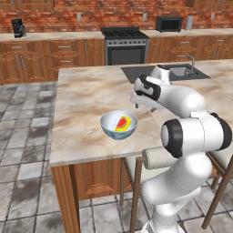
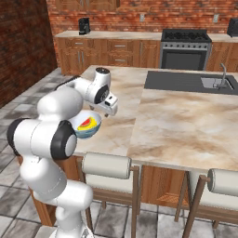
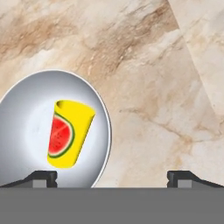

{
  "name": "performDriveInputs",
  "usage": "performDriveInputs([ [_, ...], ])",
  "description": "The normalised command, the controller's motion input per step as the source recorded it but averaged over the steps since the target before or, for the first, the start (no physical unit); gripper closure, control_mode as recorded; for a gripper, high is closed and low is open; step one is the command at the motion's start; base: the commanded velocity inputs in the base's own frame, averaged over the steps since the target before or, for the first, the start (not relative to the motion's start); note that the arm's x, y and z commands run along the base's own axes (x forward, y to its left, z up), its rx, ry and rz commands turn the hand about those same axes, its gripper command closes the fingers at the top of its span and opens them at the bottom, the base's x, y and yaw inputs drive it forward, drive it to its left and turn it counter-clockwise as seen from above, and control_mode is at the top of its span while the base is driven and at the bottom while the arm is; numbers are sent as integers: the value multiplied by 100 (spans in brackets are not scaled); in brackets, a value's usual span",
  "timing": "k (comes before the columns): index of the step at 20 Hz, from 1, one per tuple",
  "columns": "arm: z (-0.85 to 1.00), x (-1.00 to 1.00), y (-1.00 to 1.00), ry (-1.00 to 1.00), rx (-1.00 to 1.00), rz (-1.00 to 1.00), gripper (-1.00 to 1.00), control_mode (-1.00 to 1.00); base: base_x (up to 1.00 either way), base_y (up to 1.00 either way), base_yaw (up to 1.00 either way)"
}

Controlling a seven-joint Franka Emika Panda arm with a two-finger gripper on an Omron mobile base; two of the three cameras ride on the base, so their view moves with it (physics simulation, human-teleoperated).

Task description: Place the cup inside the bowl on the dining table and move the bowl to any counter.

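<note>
While the cup [image 3: 68,134] lies on its side inside the bowl [image 1: 118,125] near the dining table's [image 1: 86,91] front edge, the gripper [image 3: 113,176] hovers above with jaws spread wide, grasping nothing.

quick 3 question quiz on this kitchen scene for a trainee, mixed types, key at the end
1. True or false: the cup lies on its side inside the bowl.
2. Which surface does the bowl rest on? A) the dining table B) the counter by the brick wall C) the floor
3. Fill in: the gripper is ____ and holds nothing.

Key: 1 true; 2 A; 3 open
</note>
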Motion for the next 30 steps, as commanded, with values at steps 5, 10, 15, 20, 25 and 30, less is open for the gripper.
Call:
performDriveInputs([
  [5, -9, 0, -12, 1, 5, 5, -100, -100, 0, 0, 0],
  [10, 0, 0, 0, 0, 9, 13, -100, -100, 0, 0, 0],
  [15, 0, 0, 0, 0, 11, 17, -100, -100, 0, 0, 0],
  [20, 0, 0, 0, 0, 9, 18, -100, -100, 0, 0, 0],
  [25, 0, 0, -1, -4, 8, 18, -100, -100, 0, 0, 0],
  [30, -6, 0, -2, -10, 1, 16, -100, -100, 0, 0, 0],
])
